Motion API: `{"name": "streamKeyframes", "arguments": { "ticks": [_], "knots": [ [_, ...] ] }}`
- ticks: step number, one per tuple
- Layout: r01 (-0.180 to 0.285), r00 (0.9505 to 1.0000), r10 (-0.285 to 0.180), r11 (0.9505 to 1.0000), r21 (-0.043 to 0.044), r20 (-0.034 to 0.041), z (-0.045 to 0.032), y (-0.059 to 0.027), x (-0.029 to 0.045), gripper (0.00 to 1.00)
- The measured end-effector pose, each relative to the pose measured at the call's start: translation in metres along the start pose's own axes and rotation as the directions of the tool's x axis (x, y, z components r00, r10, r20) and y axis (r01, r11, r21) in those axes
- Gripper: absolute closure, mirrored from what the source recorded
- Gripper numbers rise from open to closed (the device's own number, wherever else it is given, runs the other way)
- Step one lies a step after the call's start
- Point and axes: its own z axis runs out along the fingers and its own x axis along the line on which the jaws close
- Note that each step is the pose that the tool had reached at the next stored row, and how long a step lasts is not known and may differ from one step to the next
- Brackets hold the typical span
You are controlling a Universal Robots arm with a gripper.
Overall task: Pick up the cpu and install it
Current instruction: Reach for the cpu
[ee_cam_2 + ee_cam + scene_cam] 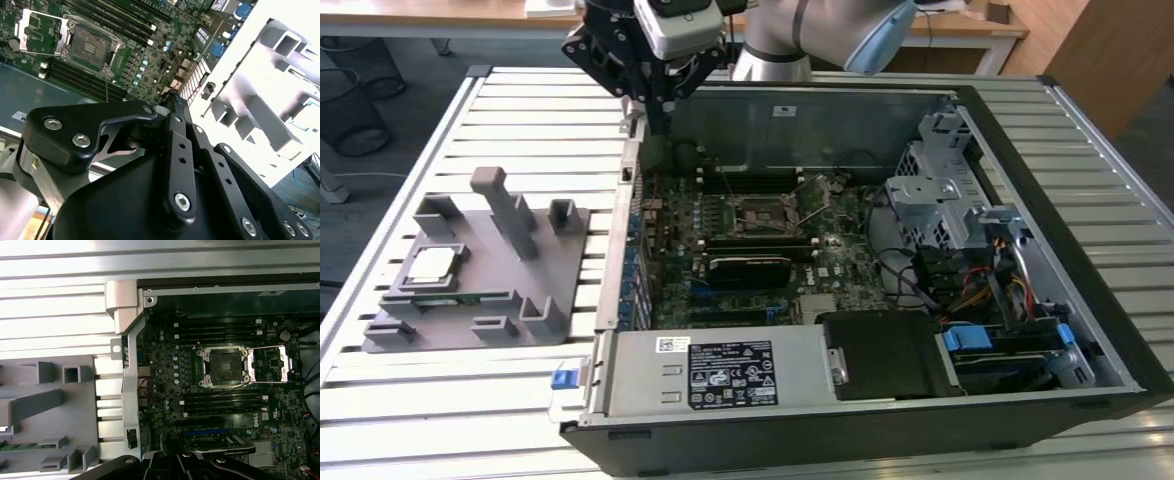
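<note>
Seemingly pressed together, the gripper (659,125) hangs over the case (801,120), cpu (430,264) well apart.

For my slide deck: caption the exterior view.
Gripper above the edge of the open computer case; cpu lies on the grey fixture.

The counter (520,110) is a pale metal top of long ribbed slats, which also shows in the first wrist view (60,290). Two things lie directly on it. An open black case (1101,260) lies on its side, its open face up. A grey moulded jig (480,275) sits flat to the exterior view's left of the case, just beside its wall, with a narrow strip of bare slats between them, as the first wrist view (45,405) shows
</note>
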Motion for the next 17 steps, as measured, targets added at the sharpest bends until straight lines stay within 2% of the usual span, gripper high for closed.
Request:
{"name": "streamKeyframes", "arguments": {
  "ticks": [17],
  "knots": [
    [0.000,1.0000,0.000,1.0000,0.0001,-0.0001,0.0013,-0.0008,0.0090,0.89]
  ]
}}
